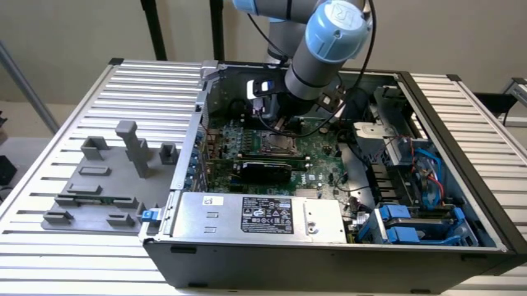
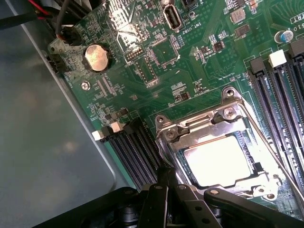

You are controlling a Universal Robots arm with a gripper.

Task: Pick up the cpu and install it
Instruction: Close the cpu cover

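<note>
Black jaws are sitting fully closed right at the edge of the socket, gripping nothing — the cpu is already lying inside that socket's metal frame. If it is resting slightly askew, any push risks bending pins or dragging it crooked — alignment is looking uncertain.

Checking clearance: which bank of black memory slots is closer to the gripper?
The bank right beside the gripper; the other bank lies across the socket.
</note>
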